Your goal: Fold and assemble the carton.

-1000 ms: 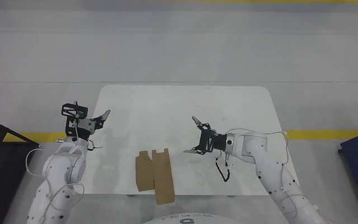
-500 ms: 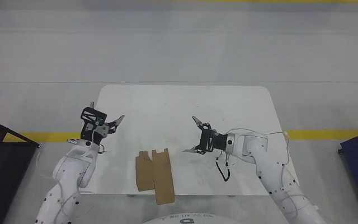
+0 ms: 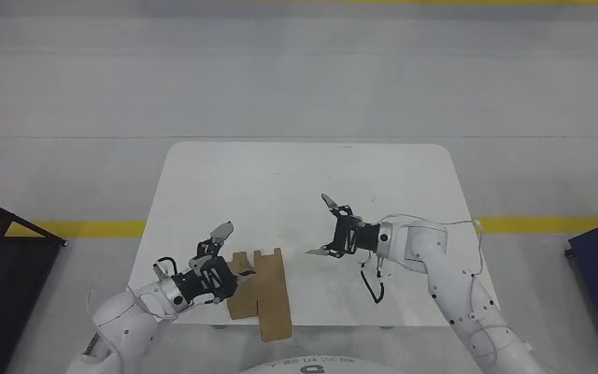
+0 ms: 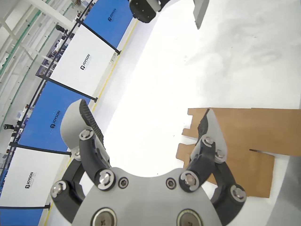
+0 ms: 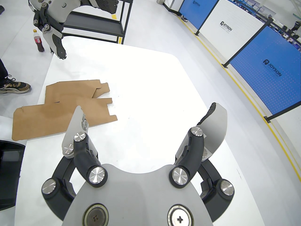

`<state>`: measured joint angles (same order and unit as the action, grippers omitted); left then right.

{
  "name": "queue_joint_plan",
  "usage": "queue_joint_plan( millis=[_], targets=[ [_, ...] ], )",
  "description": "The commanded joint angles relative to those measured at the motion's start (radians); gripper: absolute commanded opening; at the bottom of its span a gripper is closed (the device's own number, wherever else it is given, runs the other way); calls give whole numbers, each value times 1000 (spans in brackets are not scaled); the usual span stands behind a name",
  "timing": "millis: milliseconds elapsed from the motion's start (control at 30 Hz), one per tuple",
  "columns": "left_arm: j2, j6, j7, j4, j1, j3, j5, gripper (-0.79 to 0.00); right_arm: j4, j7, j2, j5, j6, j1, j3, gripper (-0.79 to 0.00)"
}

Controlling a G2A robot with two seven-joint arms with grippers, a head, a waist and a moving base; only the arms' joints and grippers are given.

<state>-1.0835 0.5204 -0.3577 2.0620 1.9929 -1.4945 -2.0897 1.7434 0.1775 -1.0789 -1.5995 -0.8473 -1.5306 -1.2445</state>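
Observation:
A flat, unfolded brown carton (image 3: 262,292) lies near the table's front edge, seen too in the left wrist view (image 4: 249,137) and the right wrist view (image 5: 58,105). My left gripper (image 3: 231,252) hangs open just above the carton's notched far end, left of its middle; one of its fingers (image 4: 207,123) is over the cardboard, the other over bare table. In the right wrist view the left gripper (image 5: 85,29) shows beyond the carton. My right gripper (image 3: 324,226) is open and holds nothing, a short way right of the carton, above the white table (image 3: 392,178); its own view (image 5: 144,111) shows the same.
A black cable (image 3: 374,280) loops by the right wrist. Off the table stand a black shelf rack (image 5: 103,24), a drink bottle (image 5: 38,41) on the floor, and blue and white barrier panels (image 5: 237,38). A person's shoe (image 5: 14,86) is beside the table.
The left arm has swung from the table's left edge inward and down to the carton's far end, gripper still open. The right arm and the carton have not moved.

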Motion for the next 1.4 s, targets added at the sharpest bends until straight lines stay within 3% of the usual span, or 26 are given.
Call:
queue_joint_plan(
  millis=[0,100,300,467,567,800,1000,1033,1100,1233,1367],
  targets=[
    [0,0,-1,0,0,0,-2,0,0,0,0,0,0,0,0,0],
    [3,13,-12,2,-4,15,-40,0,-6,6,1,15,3,0,-10,0],
    [32,33,-229,-73,-15,63,-288,0,-79,168,23,153,-12,-55,-185,0],
    [61,-28,-351,-110,4,129,-596,0,-99,296,36,174,-41,-108,-266,0],
    [76,-71,-410,-120,29,144,-704,0,-100,304,37,173,-44,-111,-269,0],
    [96,-124,-401,-102,82,147,-822,0,-100,304,37,173,-44,-111,-269,0],
    [107,-110,-427,-119,60,175,-869,0,-100,304,37,173,-44,-111,-269,0],
    [109,-101,-432,-127,50,183,-873,-12,-100,304,37,173,-44,-111,-269,0],
    [109,-86,-435,-148,25,204,-879,-126,-100,304,37,173,-44,-111,-269,0],
    [109,-88,-446,-190,-23,241,-860,-256,-100,304,37,173,-44,-111,-269,0],
    [109,-89,-441,-217,-60,272,-855,-268,-100,304,37,173,-44,-111,-269,0]
  ],
)
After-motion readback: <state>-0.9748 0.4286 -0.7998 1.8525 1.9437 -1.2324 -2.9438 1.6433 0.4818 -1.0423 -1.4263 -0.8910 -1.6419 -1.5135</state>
